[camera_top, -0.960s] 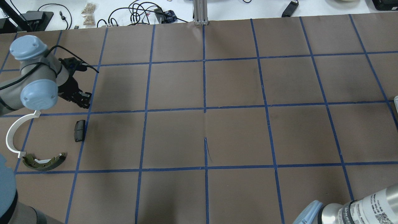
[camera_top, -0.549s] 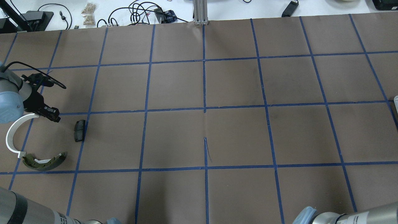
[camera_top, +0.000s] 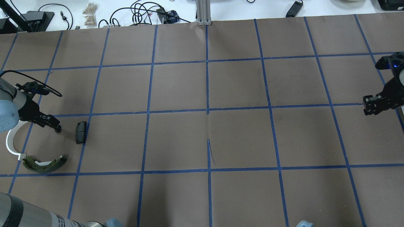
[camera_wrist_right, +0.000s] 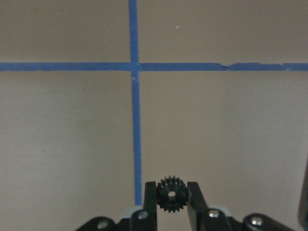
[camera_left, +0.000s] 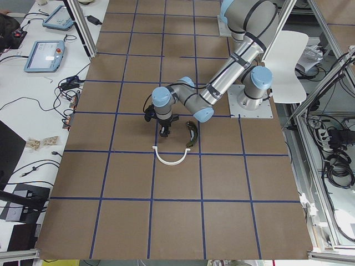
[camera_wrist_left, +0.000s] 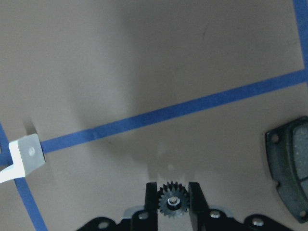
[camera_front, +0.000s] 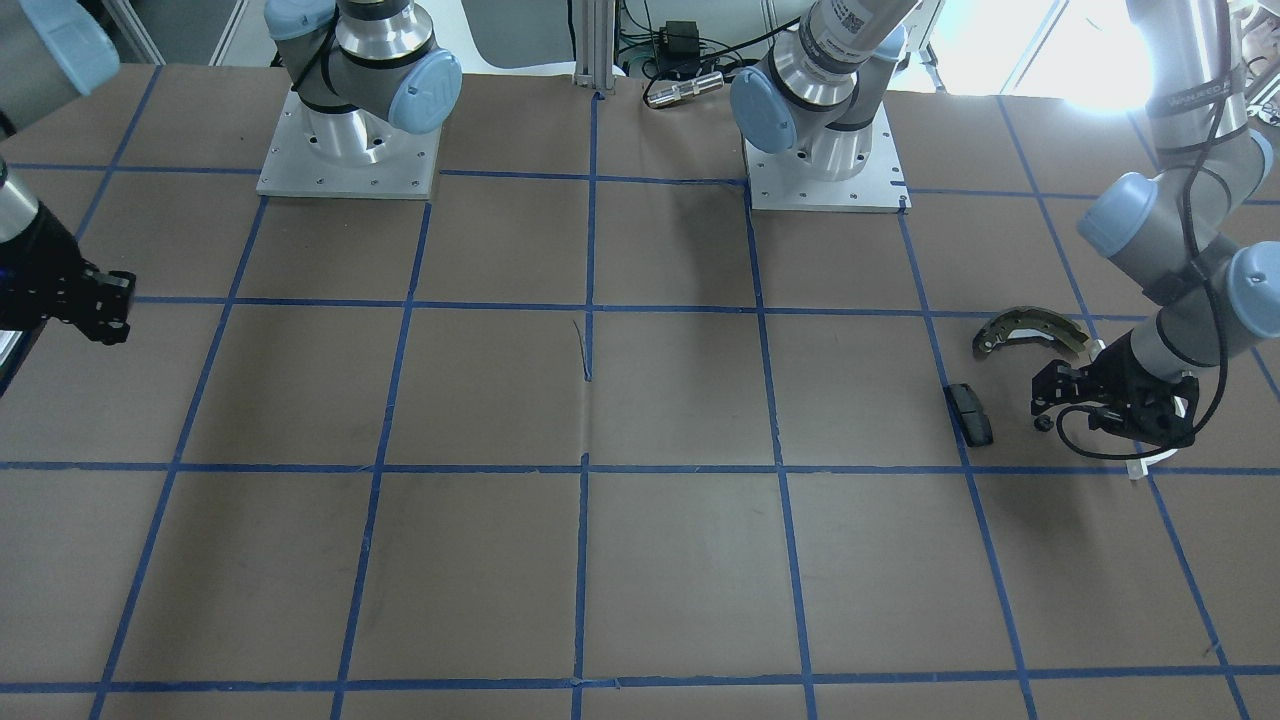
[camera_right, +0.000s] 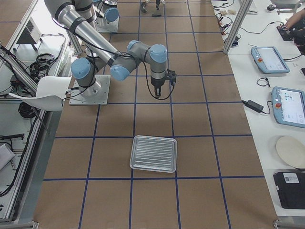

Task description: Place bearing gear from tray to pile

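Note:
My left gripper (camera_wrist_left: 172, 191) is opening and letting go of a small black bearing gear (camera_wrist_left: 172, 203) low over the table beside the pile. In the overhead view the left gripper (camera_top: 53, 124) is just left of the black pad (camera_top: 80, 132), with the white arc (camera_top: 11, 142) and the olive-bronze shoe (camera_top: 45, 164) nearer me. My right gripper (camera_wrist_right: 172, 186) is shut on a second black gear (camera_wrist_right: 172, 195) and hangs over the table at the far right (camera_top: 370, 105). The ribbed silvery tray (camera_right: 153, 153) shows in the exterior right view.
The brown table (camera_top: 208, 94) is covered with a grid of blue tape lines. Cables and small items lie on the white surface past the far edge (camera_top: 142, 12). The arm bases (camera_front: 350, 150) stand at the table's robot side.
My left gripper has moved left and toward me with its gear, ending beside the black pad. My right gripper has come into the overhead view at the right edge.

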Motion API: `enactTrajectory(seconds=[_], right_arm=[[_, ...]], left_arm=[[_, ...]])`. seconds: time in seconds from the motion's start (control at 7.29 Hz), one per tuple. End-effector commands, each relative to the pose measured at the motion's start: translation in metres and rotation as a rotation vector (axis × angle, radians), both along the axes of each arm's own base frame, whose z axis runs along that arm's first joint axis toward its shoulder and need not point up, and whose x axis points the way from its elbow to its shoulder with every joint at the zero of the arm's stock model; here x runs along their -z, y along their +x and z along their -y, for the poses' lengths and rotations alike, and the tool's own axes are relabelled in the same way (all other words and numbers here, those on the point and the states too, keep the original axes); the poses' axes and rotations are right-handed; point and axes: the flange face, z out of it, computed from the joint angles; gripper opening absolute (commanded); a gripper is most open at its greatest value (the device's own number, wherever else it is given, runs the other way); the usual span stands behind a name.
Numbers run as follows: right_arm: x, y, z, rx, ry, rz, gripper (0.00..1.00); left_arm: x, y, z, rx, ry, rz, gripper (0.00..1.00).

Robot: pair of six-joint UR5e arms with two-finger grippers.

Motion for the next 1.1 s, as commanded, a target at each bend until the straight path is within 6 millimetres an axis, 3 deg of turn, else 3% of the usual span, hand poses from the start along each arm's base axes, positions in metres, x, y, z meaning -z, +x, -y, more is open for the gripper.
enactTrajectory(seconds=[0.0, 0.14, 0.27, 0.69, 0.96], right_arm=[[0.003, 0.106, 0.004, 0.09, -0.008, 0.008, 0.0], [0.003, 0.15, 0.006, 0.119, -0.015, 0.017, 0.01], [0.008, 0.187, 0.003, 0.156, -0.007, 0.033, 0.01], [0.035, 0.305, 0.005, 0.247, -0.029, 0.139, 0.0], [0.055, 0.401, 0.031, 0.219, -0.006, 0.143, 0.0]], left_arm=[[-0.049, -0.063, 0.039, 0.071, -0.067, -0.005, 1.0], [-0.071, -0.126, 0.062, 0.017, -0.068, -0.007, 1.0], [-0.088, -0.172, 0.069, -0.011, -0.092, 0.003, 1.0], [-0.097, -0.252, 0.064, -0.092, -0.099, 0.002, 1.0], [-0.103, -0.28, 0.06, -0.122, -0.105, -0.003, 1.0]])
